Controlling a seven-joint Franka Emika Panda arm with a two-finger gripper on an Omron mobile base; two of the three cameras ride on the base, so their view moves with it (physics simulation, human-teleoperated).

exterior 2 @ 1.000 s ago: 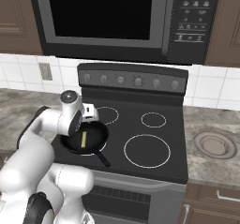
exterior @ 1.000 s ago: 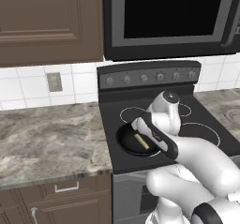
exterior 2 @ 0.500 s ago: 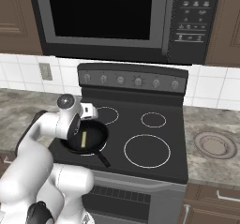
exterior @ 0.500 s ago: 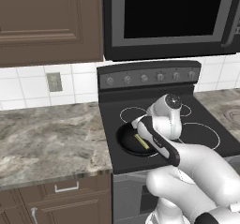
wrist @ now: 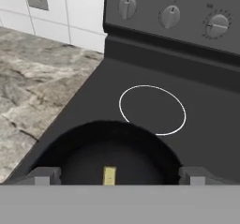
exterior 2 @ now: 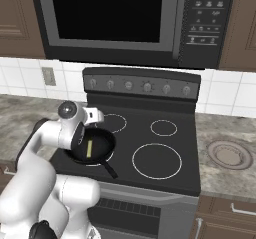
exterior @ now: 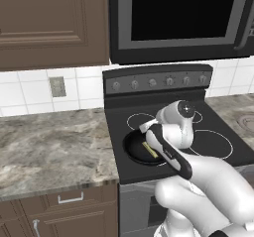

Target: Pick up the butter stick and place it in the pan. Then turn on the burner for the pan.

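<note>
Hand view: butter stick lies in the pan on the stove; gripper above it, wide open, empty.

A black stove stands between two grey stone counters. It has a row of knobs at the back. A black microwave hangs above it. The wall has white tiles and an outlet. Brown cabinets hang up high.

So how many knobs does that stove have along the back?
6, in a row on the dark stove back panel: far left, left, left of centre, right of centre, right, far right.
</note>
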